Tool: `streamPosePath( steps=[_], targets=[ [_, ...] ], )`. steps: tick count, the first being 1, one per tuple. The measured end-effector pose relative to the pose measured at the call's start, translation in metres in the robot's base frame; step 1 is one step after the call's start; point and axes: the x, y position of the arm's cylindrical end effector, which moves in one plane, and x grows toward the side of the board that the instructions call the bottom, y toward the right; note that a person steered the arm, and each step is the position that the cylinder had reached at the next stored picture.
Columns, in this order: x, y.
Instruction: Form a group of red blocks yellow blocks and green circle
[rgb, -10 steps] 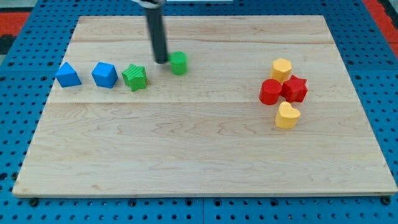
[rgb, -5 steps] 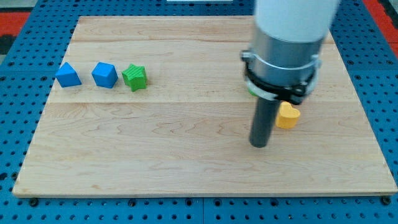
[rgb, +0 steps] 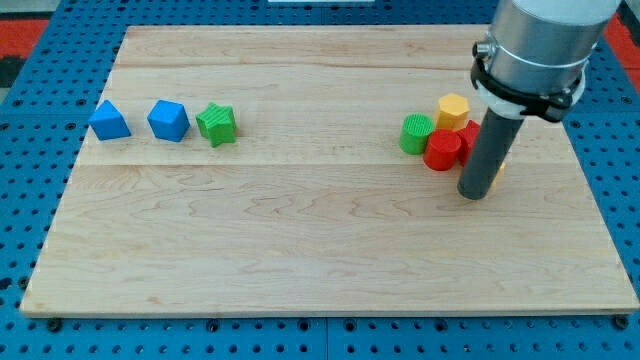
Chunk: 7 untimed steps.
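Observation:
My tip (rgb: 476, 193) rests on the board at the view's right, just right of and below the red round block (rgb: 441, 150). The green circle (rgb: 416, 133) touches that red block on its left. A yellow hexagon block (rgb: 453, 109) sits just above them. A second red block (rgb: 468, 134) shows as a sliver behind the rod. The other yellow block is hidden behind the rod, with only a thin yellow edge (rgb: 498, 170) showing.
At the view's left, in a row: a blue triangular block (rgb: 108, 120), a blue cube-like block (rgb: 168, 120) and a green star block (rgb: 216, 124). The arm's grey body (rgb: 540, 45) covers the upper right of the board.
The green circle has gone from the upper middle of the board to the right, now touching the red block. My tip followed it and now stands at the cluster's right.

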Motion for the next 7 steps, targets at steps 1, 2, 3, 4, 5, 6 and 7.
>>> streamPosePath(
  steps=[1, 2, 3, 4, 5, 6, 7],
  targets=[
    [-0.001, 0.000],
    [-0.001, 0.000],
    [-0.002, 0.000],
    [0.012, 0.000],
    [0.012, 0.018],
    [-0.014, 0.028],
    [-0.017, 0.029]
  ],
)
